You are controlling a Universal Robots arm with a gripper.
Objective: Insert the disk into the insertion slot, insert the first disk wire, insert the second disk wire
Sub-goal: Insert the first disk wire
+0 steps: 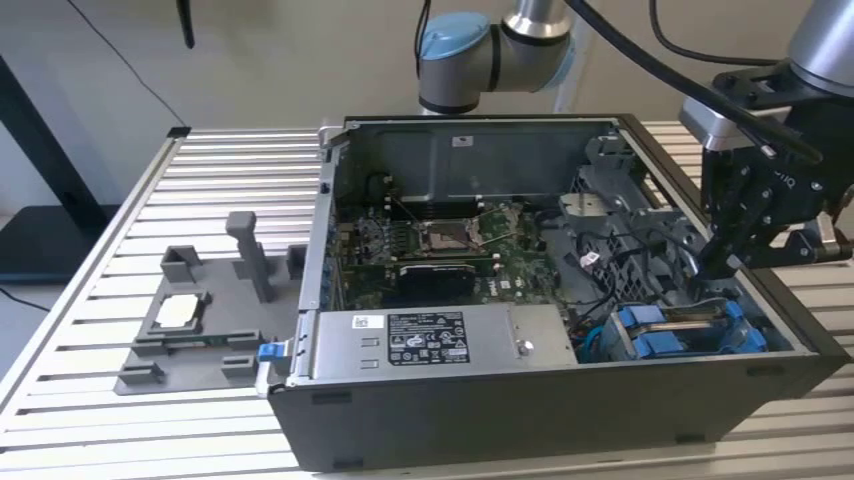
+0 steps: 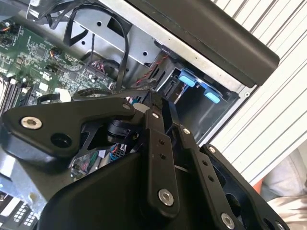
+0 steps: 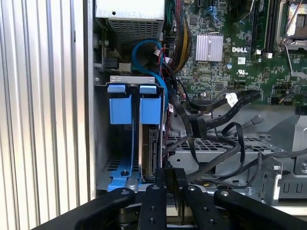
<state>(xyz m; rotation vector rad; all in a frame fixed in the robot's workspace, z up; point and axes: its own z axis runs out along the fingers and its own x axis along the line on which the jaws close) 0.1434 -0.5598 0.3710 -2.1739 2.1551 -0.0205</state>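
Jaws of the gripper (image 3: 173, 176) are drawn together; whether they pinch a wire we cannot tell. Close beyond, the disk (image 3: 151, 148) sits in the slot (image 3: 101, 143). We judge wire insertion underway: keep the approach square, press gently, avoid snagging the wires (image 3: 211, 122) behind.

You have: gripper (image 3: 172, 173) matt black; disk (image 3: 151, 143) framed in smooth blue plastic; insertion slot (image 3: 102, 139) bare grey sheet metal; table (image 1: 227, 180) ribbed silvery metal; cables (image 3: 211, 120) black, slightly glossy sheathing.
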